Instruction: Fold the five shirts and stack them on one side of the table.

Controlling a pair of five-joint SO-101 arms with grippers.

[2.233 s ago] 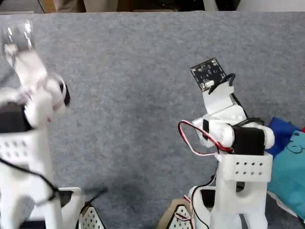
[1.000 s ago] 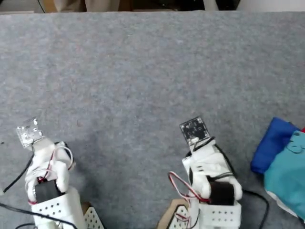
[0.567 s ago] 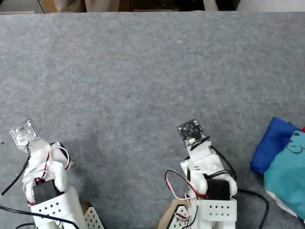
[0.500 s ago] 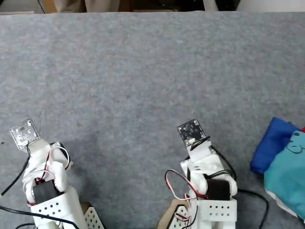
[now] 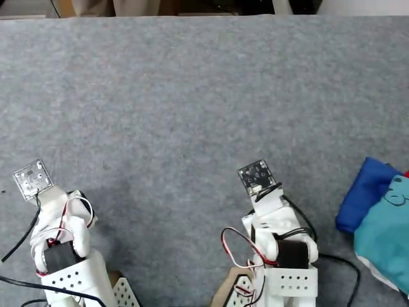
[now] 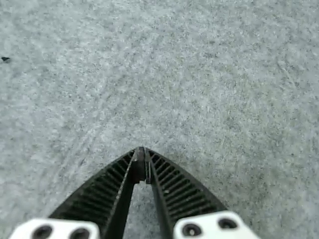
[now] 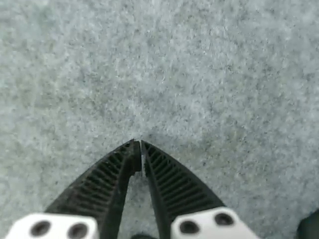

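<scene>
**Meanwhile both pincers closed on nothing, shirts heaped at four o'clock**

Seen from the high view, the left arm (image 5: 59, 238) sits folded at about eight o'clock. Its small camera board (image 5: 32, 180) is tipped up toward the grey felt of the bench (image 5: 192, 96). The right arm (image 5: 279, 240) sits folded near six o'clock with its own camera board (image 5: 257, 176) at its far end. A loop of red and white wire (image 5: 238, 248) curls off its side.

At four o'clock, against the bench's edge, lie the shirts. A blue shirt (image 5: 362, 195) lies folded nearest the arms, and a teal shirt (image 5: 386, 235) overlaps it from the edge side. A sliver of red cloth (image 5: 406, 174) shows at the frame's border, and a strip of white cloth (image 5: 382, 277) peeps from under the teal. The right arm's base stands between the left arm and this heap.

The left wrist view adds what the high view cannot: the left pincer (image 6: 141, 162) has its ribbed black fingers (image 6: 172, 181) meeting at the tips, nothing between them, over plain felt. A tiny dark speck (image 6: 5, 59) lies off to one side.

The right wrist view shows the right pincer (image 7: 139, 149) likewise drawn together and holding nothing. A dark shape (image 7: 310, 226) at the frame's corner is too cut off to name.
</scene>
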